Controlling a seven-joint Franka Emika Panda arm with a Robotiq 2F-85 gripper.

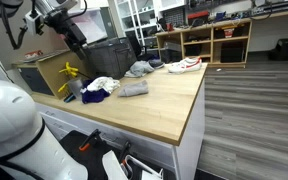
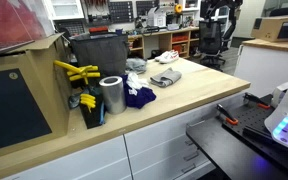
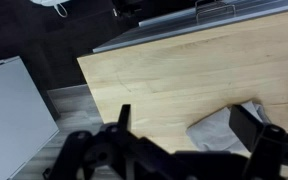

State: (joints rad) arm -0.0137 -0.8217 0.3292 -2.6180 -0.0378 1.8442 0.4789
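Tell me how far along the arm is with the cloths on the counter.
Done: little, it seems. The white cloth, blue cloth and grey cloth all lie on the counter. In hand: nothing. The gripper is open and empty, up over the counter's edge, with the grey cloth just beside it in the wrist view. Left: probably coming down, gripping and lifting a cloth.

Light wooden countertop (image 2: 199,95) over white drawer fronts (image 2: 164,140). Dark bin (image 2: 99,50) towards the rear, with yellow-handled tools (image 2: 76,72) just beside it. Upright silver cylinder (image 2: 111,95), touching a dark-blue cloth (image 2: 139,97). Near that, a folded gray cloth (image 2: 165,78). Further back, a gray cloth (image 2: 135,65) and a white shoe (image 2: 170,57). Cardboard box (image 2: 24,95) beside the tools. Beyond the counter, a black office chair (image 2: 214,35).
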